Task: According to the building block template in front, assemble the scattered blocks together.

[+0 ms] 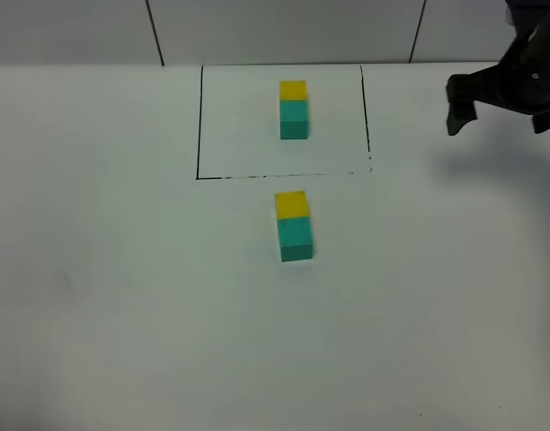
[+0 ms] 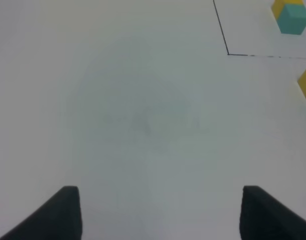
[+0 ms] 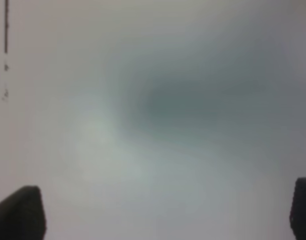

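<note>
Building block template (image 1: pixel 293 109), the yellow cube joined to a teal-green cube, sits inside the thin black rectangle outline (image 1: pixel 199 126) at the far side of the white table (image 1: pixel 104 296). You can see it in the left wrist view too, near the outline's corner.

Look just in front of the outline. The 2 loose matte cubes are there. The plain yellow cube (image 1: pixel 291 204) touches the plain teal-green cube (image 1: pixel 296 239), with the yellow one on the far side and the teal one nearer to you. They line up the same way as the template.

Your right gripper (image 1: pixel 495 121) hangs above the table at the far right, well apart from the cubes. Its 2 dark fingers (image 3: pixel 18 212) stand wide apart with nothing between them, and its shadow falls on the table under it.

Your left gripper (image 2: pixel 160 212) is also spread wide and holds nothing. Only bare table lies between its fingers. It does not show in the high view.
</note>
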Robot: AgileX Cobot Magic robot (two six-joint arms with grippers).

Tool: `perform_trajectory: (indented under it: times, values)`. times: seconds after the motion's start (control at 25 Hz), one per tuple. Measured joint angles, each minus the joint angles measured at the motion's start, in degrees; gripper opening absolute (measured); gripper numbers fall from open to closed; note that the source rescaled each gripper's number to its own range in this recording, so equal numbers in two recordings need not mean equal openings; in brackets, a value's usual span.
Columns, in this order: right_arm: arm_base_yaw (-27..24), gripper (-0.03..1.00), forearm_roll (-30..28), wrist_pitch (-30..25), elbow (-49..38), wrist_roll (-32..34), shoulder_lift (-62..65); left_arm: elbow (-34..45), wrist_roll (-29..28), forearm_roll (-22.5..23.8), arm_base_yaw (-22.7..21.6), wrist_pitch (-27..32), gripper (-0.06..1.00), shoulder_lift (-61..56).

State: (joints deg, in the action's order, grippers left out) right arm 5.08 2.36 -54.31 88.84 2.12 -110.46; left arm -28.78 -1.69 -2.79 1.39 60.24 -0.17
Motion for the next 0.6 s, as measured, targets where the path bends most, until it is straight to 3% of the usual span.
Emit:
perform_trajectory:
  times: [0.2,0.6]
  values:
    - [-1.5,1.00,-2.7,3.6,-11.9,2.0,12.9,0.0,0.0,0.0,0.0,0.0,0.42,0.0]
    - [-2.2,1.00,-2.4,3.9,-34.2,5.6,40.1,0.0,0.1,0.0,0.0,0.0,0.42,0.0]
